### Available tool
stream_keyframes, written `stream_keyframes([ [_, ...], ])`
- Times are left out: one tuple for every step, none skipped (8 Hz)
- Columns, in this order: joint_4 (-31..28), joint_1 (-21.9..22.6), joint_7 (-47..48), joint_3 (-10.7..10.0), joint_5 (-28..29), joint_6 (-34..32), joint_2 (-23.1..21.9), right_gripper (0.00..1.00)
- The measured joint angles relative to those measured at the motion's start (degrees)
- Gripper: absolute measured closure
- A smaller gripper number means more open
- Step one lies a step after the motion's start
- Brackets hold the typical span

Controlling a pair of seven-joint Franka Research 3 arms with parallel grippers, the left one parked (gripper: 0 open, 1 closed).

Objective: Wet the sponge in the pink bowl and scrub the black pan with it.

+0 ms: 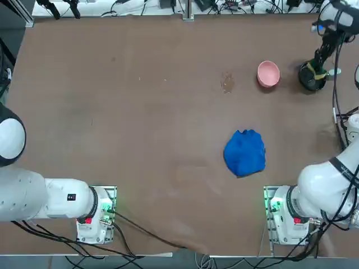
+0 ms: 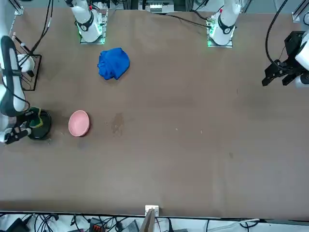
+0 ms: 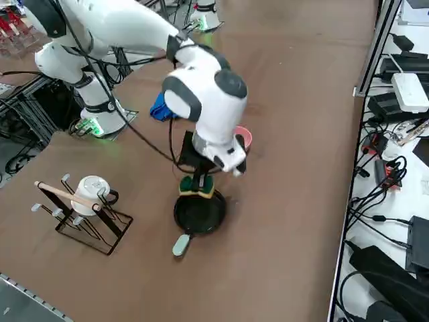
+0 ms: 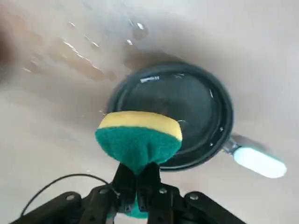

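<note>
Green sponge (image 4: 138,142) hiding hand (image 4: 136,179) fingertips

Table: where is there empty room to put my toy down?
Lots of bare table on the parked arm's side of the blue cloth. It is crowded where the pink bowl, black pan and right gripper with its sponge sit.

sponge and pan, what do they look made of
The sponge, pinched in the right gripper, looks like soft thick green foam with a thinner yellow layer; it bulges where squeezed. The pan looks like dark coated metal, glossy with glints, though droplets may add shine. Its handle looks like pale smooth plastic.
</note>
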Motion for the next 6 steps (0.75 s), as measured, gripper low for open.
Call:
stream_keyframes([
  [-0.01, 0.22, 0.17, 2.69, 0.0, -0.43, -1.85, 0.94],
  [-0.06, 0.6, 1.81, 5.65, 0.14, -0.71, -2.94, 0.94],
  [-0.12, 0.93, 5.77, 9.32, 1.18, -0.86, -3.22, 0.94],
  [-0.37, 1.29, 10.93, 13.01, 2.78, -0.88, -3.2, 0.94],
  [-0.86, 1.94, 16.17, 16.06, 3.97, -0.88, -3.15, 0.94],
  [-1.29, 3.12, 21.71, 18.41, 4.46, -0.84, -2.98, 0.94],
])
